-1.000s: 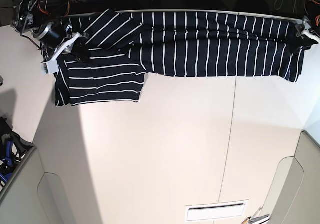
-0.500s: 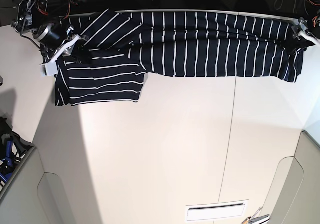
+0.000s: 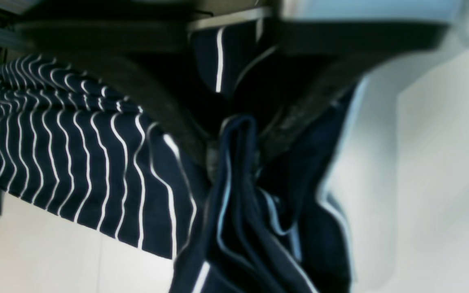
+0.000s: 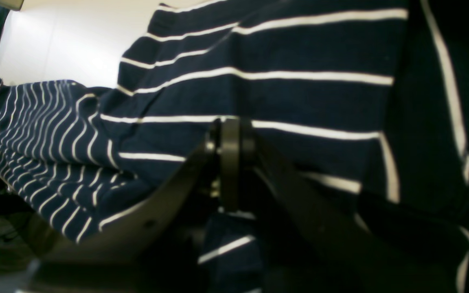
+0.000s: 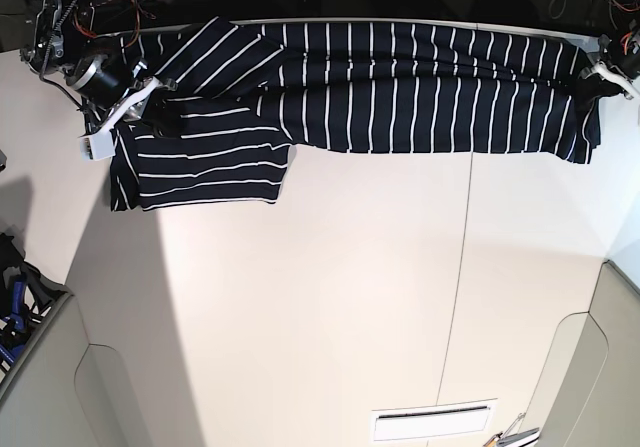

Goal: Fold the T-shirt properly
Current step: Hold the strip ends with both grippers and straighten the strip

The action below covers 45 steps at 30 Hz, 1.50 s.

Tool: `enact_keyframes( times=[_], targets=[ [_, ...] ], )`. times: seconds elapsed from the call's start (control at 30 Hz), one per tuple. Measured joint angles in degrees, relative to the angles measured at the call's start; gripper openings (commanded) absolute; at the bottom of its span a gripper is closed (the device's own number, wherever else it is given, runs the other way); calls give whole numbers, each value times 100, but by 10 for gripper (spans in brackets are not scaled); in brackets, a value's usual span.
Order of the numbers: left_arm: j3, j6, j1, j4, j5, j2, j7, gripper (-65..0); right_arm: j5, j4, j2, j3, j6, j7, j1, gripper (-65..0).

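One T-shirt (image 5: pixel 400 87) lies stretched along the top edge of the white table (image 5: pixel 350 297). The left end effector (image 5: pixel 592 79), at upper right, is clenched on the bunched shirt edge. The right end effector (image 5: pixel 150 102), at upper left, is clenched on the fabric near the sleeve.

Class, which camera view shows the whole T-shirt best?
The base view: the T-shirt lies stretched along the table's far edge, fully visible. Both wrist views show the striped shirt less completely, partly blurred near the jaws.
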<state>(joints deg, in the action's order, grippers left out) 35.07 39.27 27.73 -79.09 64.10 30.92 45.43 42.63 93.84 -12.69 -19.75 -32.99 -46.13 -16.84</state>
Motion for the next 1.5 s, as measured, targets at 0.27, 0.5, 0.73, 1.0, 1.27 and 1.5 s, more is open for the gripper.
enact_keyframes(
  times=[0.27, 0.5, 0.73, 1.0, 1.27, 1.5],
  targets=[
    [-24, 0, -79, -81, -358, -13, -817, -650, 2, 0, 0, 0, 0, 0, 2, -650],
    [-24, 13, -750, -302, -839, -13, -815, -650, 350, 0, 0, -299, 0, -2, 2, -650],
    [-24, 24, -1172, -304, -1263, 57, -820, -650, 426, 0, 0, -647, 2, -280, 243, -650],
    [-26, 24, -1187, -699, -1244, 101, -756, -650, 413, 0, 2, -656, 0, -304, 367, -407],
    [-24, 24, -1187, -522, -1687, 31, -651, -597, 407, 0, 2, -656, 0, -304, 367, -406],
    [-24, 22, -1187, 227, -2079, -13, -1296, -326, 407, 0, 2, -656, 0, -306, 367, -406]
  ],
)
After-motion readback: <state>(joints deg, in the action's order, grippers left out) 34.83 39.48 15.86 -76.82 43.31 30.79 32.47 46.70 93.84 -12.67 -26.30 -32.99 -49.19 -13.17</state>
